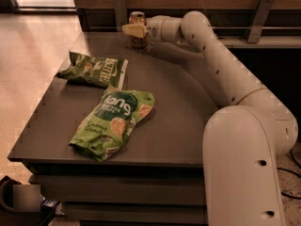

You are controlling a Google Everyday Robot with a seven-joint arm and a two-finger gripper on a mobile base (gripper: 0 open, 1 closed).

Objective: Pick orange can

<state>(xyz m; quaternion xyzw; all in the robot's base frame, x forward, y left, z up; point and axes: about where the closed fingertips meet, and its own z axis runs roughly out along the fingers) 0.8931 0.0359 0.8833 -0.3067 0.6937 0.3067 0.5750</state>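
Orange can: small, upright, orange-brown patterned body, silver top, upper centre; gripper across its front, grasp indeterminable.

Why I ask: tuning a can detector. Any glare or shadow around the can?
Camera view: warm, dim light; the floor at upper left glares bright; the can stands against a dark wall, the gripper at its front; a soft shadow lies on the table beside it.
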